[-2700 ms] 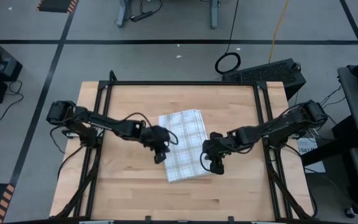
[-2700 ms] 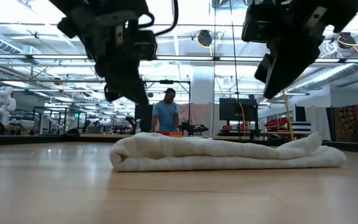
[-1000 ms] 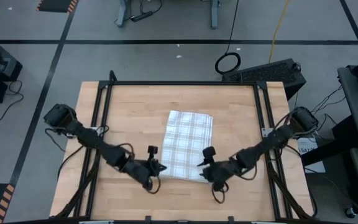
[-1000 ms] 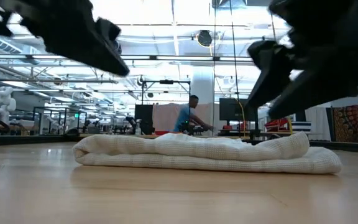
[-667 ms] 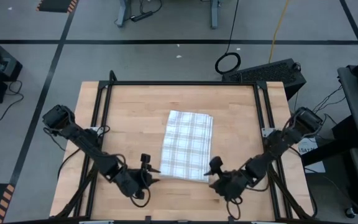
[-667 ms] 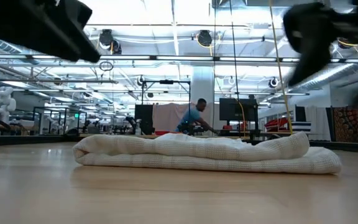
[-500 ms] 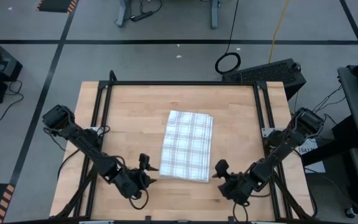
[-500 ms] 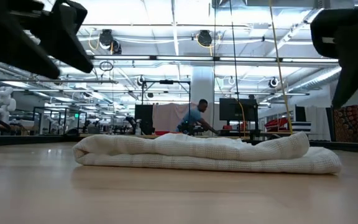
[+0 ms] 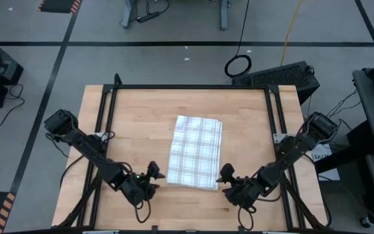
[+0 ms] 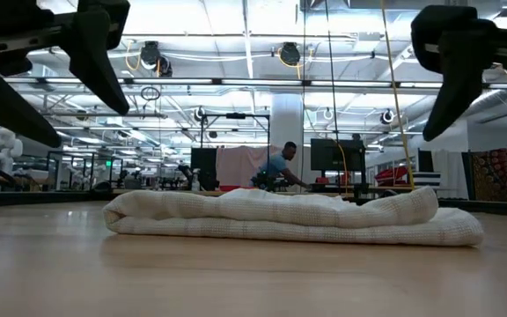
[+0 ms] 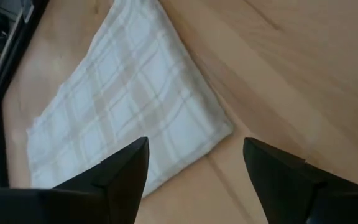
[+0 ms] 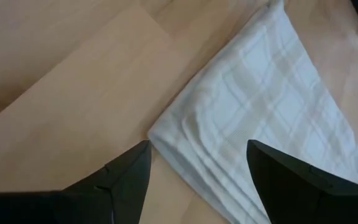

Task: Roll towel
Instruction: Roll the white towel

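The towel [image 9: 195, 153], white with a grey plaid check, lies folded in several flat layers on the wooden table [image 9: 135, 110], near its middle; it also shows as a low pad in the low view [image 10: 293, 218]. My left gripper [image 9: 153, 173] hangs open above the table just off the towel's near left corner [image 11: 219, 127]. My right gripper [image 9: 226, 174] hangs open just off the towel's near right corner [image 12: 160, 134]. Neither touches the cloth.
Bare wood lies all round the towel. A black frame [image 9: 187, 87] runs along the table's far edge and sides. In the room beyond the table a person [image 10: 275, 167] stands at a bench.
Both grippers have drawn back from the towel toward the table's near edge and come a little back toward its near corners. The left gripper has opened part way. The towel has stayed flat but turned a little clockwise.
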### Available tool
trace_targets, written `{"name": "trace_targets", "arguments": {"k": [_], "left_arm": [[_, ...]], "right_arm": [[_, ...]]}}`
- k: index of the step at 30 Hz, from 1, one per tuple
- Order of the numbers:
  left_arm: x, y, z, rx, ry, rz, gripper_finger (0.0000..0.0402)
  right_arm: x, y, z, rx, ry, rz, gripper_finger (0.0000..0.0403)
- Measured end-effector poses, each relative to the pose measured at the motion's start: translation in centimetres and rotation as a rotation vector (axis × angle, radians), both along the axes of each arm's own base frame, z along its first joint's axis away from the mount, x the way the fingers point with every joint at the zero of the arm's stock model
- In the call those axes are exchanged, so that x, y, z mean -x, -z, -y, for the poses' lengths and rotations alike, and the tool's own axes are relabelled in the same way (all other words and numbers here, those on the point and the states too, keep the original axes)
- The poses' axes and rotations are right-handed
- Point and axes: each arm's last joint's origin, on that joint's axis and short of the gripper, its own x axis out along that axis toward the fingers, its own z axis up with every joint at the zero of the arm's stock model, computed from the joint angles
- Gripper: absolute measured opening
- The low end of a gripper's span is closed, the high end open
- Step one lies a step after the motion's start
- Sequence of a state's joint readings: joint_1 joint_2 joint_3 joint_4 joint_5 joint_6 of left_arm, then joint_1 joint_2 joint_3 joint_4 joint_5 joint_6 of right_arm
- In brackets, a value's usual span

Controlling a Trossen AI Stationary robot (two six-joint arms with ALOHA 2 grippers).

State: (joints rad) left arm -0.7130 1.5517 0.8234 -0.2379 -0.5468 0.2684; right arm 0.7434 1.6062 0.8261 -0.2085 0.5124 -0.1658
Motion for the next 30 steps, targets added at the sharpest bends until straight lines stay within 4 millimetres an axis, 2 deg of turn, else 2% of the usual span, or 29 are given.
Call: {"name": "trace_targets", "arguments": {"k": [6, 9, 15, 21, 30], "left_arm": [[-0.4, 0.4, -0.8, -0.061, 0.04, 0.001, 0.0267], [-0.4, 0.9, -1.1, -0.038, 0.057, -0.003, 0.0267], [-0.3, 1.5, -0.5, -0.027, 0.081, -0.02, 0.0267], [-1.0, 3.9, 0.1, -0.044, 0.083, -0.045, 0.0267], [-1.2, 4.0, 0.7, -0.014, 0.11, -0.025, 0.0267]], "right_arm": [[-0.8, 1.0, -0.3, -0.025, -0.006, 0.003, 0.0256], [-1.2, 1.5, -0.7, -0.064, 0.018, 0.027, 0.0256], [-1.3, 1.8, -0.9, -0.15, 0.099, 0.033, 0.0256], [-1.4, 1.7, -0.9, -0.182, 0.127, 0.047, 0.0256], [-1.6, 3.0, -0.9, -0.119, 0.095, 0.019, 0.0256]]}}
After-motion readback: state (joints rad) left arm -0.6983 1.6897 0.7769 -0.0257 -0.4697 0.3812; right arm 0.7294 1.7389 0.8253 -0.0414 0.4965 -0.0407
